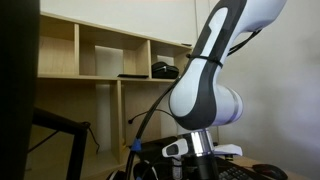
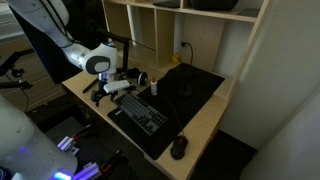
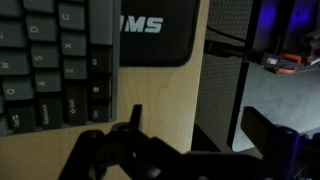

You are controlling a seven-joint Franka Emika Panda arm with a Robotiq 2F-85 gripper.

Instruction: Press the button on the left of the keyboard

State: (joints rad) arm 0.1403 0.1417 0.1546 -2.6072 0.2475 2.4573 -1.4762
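The black keyboard (image 2: 141, 113) lies slantwise on the wooden desk (image 2: 205, 128). In the wrist view its dark keys with pale markings (image 3: 48, 62) fill the upper left. My gripper (image 2: 104, 94) hovers at the keyboard's end, near the desk's edge. In the wrist view its two dark fingers (image 3: 198, 132) stand wide apart over bare wood and the desk's edge, with nothing between them. The keyboard's edge is just to the left of the left finger. In an exterior view the gripper (image 1: 200, 166) sits at the bottom of the picture, mostly cut off.
A black mat with white letters (image 3: 155, 30) lies beside the keyboard; it also shows in an exterior view (image 2: 192, 85). A dark mouse (image 2: 179, 148) sits at the desk's near corner. Wooden shelves (image 1: 100, 60) stand behind. A dark mesh panel (image 3: 225, 80) lies beyond the desk's edge.
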